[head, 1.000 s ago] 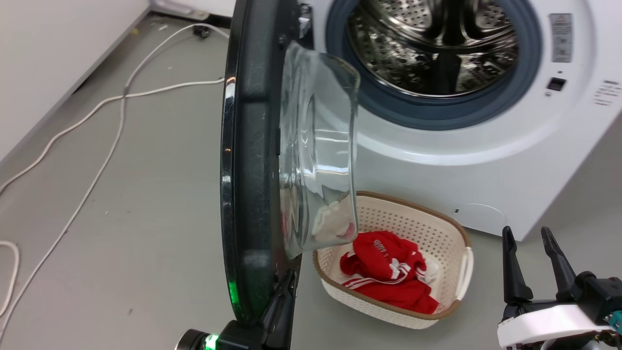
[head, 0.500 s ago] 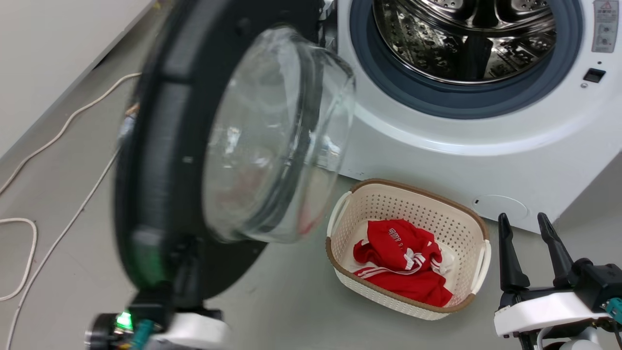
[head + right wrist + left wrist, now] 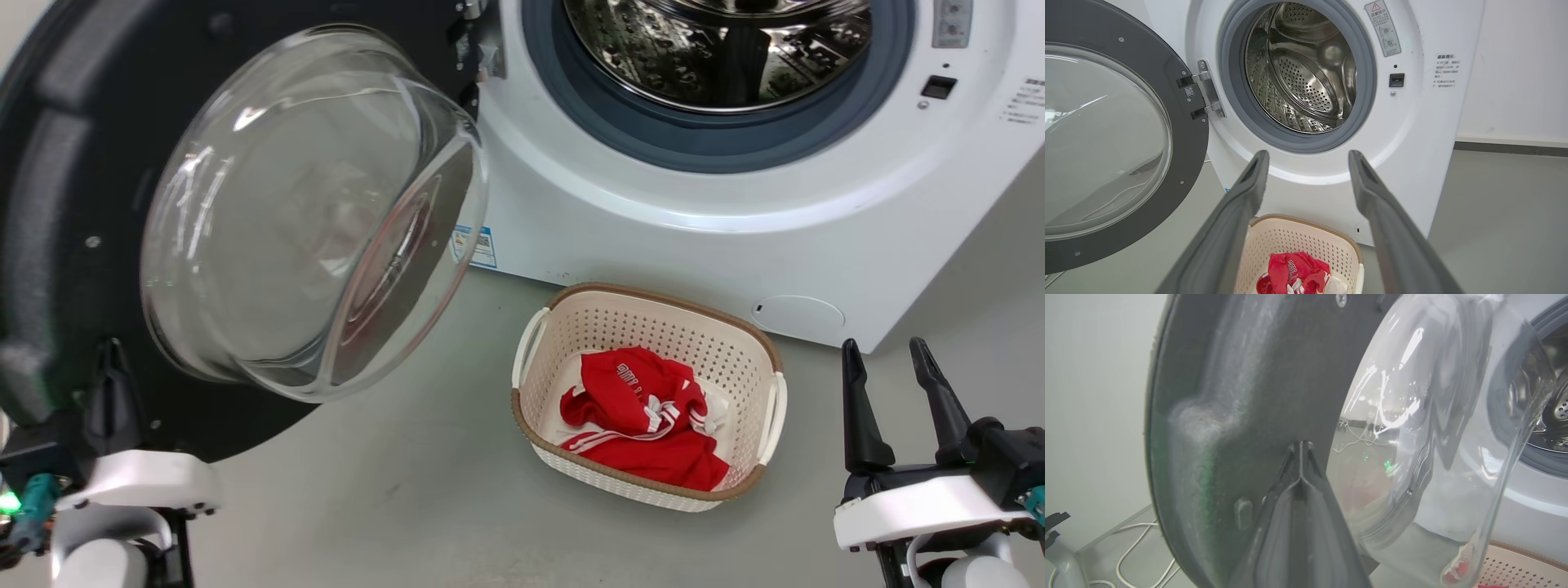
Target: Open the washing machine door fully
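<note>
The washing machine door stands swung wide to the left on its hinge, its clear glass bowl bulging toward me. Low on the door's black inner rim rests the tip of my left gripper, fingers shut together with nothing between them. The white washing machine shows its steel drum and grey gasket uncovered. My right gripper hangs open at the lower right, away from the machine, fingers pointing at the drum opening.
A cream laundry basket with a red garment sits on the grey floor in front of the machine, between my grippers. White cables lie on the floor beyond the door by a pale wall.
The door has swung from edge-on to wide open toward the left. My left gripper has travelled left with it on the rim. The head view has also shifted; the right gripper stays open.
</note>
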Available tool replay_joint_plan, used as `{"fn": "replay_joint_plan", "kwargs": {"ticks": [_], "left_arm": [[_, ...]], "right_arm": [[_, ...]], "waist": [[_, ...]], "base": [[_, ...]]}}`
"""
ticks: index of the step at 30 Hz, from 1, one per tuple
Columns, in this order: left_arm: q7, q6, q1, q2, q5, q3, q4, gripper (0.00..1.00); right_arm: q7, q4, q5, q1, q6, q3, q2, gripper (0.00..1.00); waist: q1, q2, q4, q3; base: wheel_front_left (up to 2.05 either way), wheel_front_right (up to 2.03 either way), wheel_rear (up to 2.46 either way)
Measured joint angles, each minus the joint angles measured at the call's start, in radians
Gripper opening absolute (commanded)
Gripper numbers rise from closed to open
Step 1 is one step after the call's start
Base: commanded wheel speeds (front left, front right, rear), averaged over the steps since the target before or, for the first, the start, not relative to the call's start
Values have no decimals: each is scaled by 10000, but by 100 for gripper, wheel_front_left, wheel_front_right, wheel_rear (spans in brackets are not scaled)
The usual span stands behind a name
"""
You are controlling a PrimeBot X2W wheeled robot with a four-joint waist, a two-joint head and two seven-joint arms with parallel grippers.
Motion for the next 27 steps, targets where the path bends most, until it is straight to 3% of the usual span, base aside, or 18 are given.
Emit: {"fn": "replay_joint_plan", "kwargs": {"ticks": [11, 17, 27], "left_arm": [[-27, -736, -444, 109, 483, 1643, 876, 0], [-27, -1034, -308, -324, 696, 2290, 840, 0], [-27, -1384, 1224, -1820, 1645, 2608, -863, 0]], "right_arm": [[33, -15, 2, -43, 0, -2, -2, 100], [-17, 46, 54, -33, 0, 63, -2, 100], [-125, 280, 224, 66, 0, 265, 0, 100]], "waist": [[0, 0, -486, 99], [0, 0, -635, -51], [0, 0, -888, -497]], "base": [[0, 0, 0], [0, 0, 0], [0, 0, 0]]}}
